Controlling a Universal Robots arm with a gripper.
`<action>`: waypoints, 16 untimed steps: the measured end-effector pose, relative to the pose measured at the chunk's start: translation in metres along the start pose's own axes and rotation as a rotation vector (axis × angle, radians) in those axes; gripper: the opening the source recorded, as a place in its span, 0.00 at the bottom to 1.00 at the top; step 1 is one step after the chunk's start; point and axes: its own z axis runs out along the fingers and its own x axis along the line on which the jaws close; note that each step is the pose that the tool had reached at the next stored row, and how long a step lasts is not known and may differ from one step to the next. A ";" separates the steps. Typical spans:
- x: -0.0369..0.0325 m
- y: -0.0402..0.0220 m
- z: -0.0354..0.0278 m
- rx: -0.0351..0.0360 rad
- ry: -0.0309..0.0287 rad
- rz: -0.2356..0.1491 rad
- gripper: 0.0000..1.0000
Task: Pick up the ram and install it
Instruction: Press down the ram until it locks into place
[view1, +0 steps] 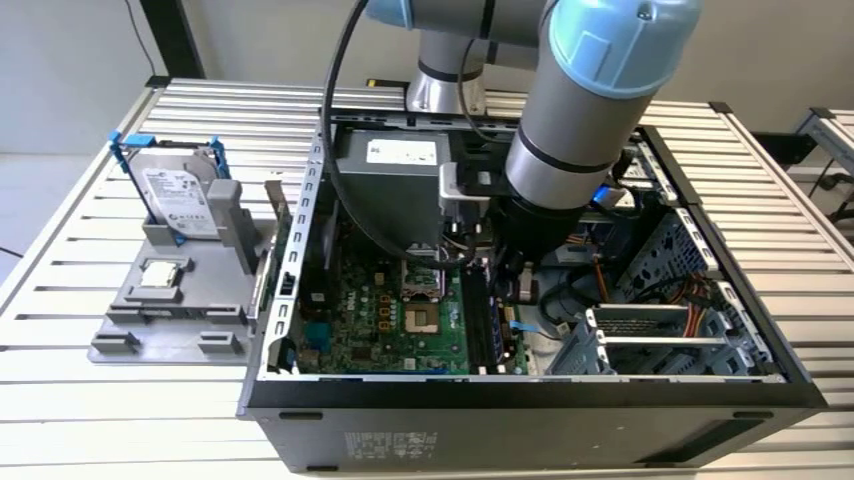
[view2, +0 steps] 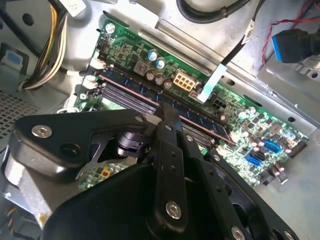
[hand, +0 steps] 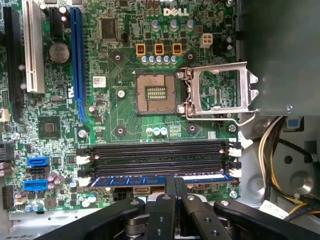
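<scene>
Slatted metal makes up the surface we see in the exterior view, and on it sits an open computer case with a grey holder beside it on the exterior view's left. That holder carries a hard drive in a blue frame and a small square processor chip; neither concerns this job.

We see the arm reaching down into the case, over the green motherboard. In both wrist views the end effector sits right above the memory slots, its fingers drawn close together with only a narrow gap.

In the first wrist view the ram lies along the slot nearest the end effector, a long stick with a blue edge, its middle directly under the fingertips. In the second wrist view the same stick runs lengthwise in its slot and looks level (we cannot tell whether the white end clips have snapped shut). The fingertips seem to touch or press its top edge, rather than grip it from both sides, though the contact itself is hidden.

We judge the task far along: the ram is picked up, carried over and placed in its slot. What remains, as far as we can see, is confirming it is fully seated and locked.
</scene>
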 end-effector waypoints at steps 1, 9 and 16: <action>0.0001 -0.0001 0.0018 0.0000 0.0002 0.000 0.00; 0.0012 -0.0005 0.0156 -0.0004 0.0016 -0.001 0.00; -0.0005 0.0002 -0.0089 0.0000 -0.0001 -0.001 0.00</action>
